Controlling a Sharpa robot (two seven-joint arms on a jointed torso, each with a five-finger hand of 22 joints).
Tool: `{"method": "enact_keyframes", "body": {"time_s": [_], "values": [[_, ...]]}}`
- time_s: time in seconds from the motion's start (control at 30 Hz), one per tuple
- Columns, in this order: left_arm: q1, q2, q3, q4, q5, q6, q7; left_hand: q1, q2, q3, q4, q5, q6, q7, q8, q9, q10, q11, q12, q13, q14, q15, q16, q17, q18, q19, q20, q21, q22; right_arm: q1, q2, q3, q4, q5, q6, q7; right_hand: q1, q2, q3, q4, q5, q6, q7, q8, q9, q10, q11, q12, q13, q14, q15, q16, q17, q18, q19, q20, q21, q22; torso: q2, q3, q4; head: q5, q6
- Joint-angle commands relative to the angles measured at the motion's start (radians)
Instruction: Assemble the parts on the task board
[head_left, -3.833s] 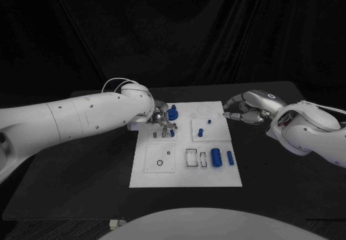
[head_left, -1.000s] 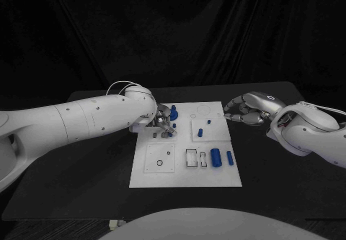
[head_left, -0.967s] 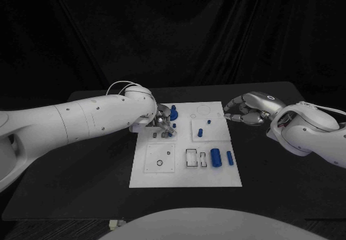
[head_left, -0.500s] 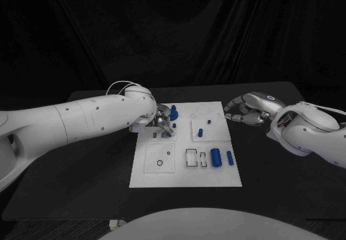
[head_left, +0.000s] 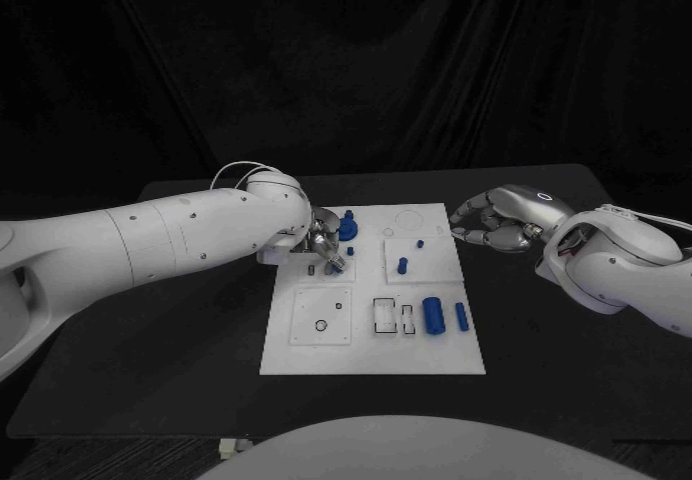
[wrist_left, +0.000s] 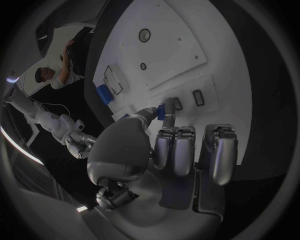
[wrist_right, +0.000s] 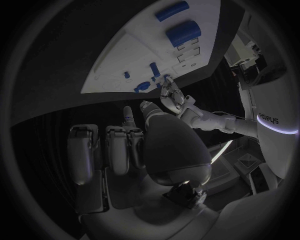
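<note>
left hand (head_left: 325, 246) fingers pinching small blue peg (wrist_left: 161, 114) over task board (head_left: 372, 345); right hand (head_left: 490, 222) curled

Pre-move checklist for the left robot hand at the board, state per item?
1. Left robot hand over the board's far-left corner: ok.
2. Small blue part pinched at its fingertips: ok in the left wrist view.
3. Part lined up with a slot: cannot tell.
4. Right robot hand off the board, beside its far-right edge: ok.
5. Right robot hand holds nothing, fingers curled: ok.
6. Big cylinder and rod lie loose on the near-right: ok.
</note>
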Motion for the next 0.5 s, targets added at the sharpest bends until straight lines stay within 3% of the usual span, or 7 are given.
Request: {"method": "enact_keyframes", "body": {"time_s": [0.03,0.23,0.5], "values": [[-0.002,-0.005,0.001,0.007,0.001,-0.033,0.035,-0.014,-0.004,0.043,-0.022,0.009,0.008,-0.003,-0.003,0.01,0.104,0.007,0.003,0.263,0.106,0.004,0.003,0.263,0.015,0.036,0.005,-0.006,0.217,-0.003,-0.001,0.001,0.0,-0.002,0.008,-0.023,0.005,0.005,0.008,0.002,0.008,0.0,0.004,-0.005,-0.001,0.105,0.01,0.003,0.263,0.097,0.01,-0.006,0.226,-0.005,0.084,0.009,-0.007,0.249,0.0,-0.0002,0.0001,0.001,0.0],[-0.002,-0.018,0.001,0.018,0.001,-0.06,0.038,-0.044,-0.024,0.11,-0.047,0.026,0.013,-0.004,0.005,0.034,0.104,0.006,0.003,0.263,0.106,0.003,0.003,0.263,0.015,0.036,0.004,-0.007,0.218,-0.003,-0.003,0.001,0.001,-0.002,0.011,-0.029,0.006,0.005,0.009,0.002,0.01,0.0,0.004,-0.005,-0.002,0.105,0.01,0.003,0.263,0.097,0.01,-0.006,0.226,-0.005,0.084,0.009,-0.008,0.248,0.0,-0.0003,0.0002,0.002,0.0],[-0.002,-0.046,0.001,0.048,0.001,-0.082,0.018,-0.055,-0.032,0.135,-0.06,0.029,0.016,-0.005,0.01,0.044,0.104,0.004,0.003,0.263,0.106,0.001,0.003,0.263,0.016,0.033,0.003,-0.01,0.217,-0.003,-0.006,0.001,0.001,0.016,0.013,-0.035,0.011,0.007,0.015,0.0,0.018,0.001,0.004,-0.005,-0.002,0.105,0.01,0.003,0.263,0.096,0.01,-0.007,0.223,-0.005,0.083,0.009,-0.009,0.248,-0.001,-0.0004,0.0001,0.004,0.0]]}}
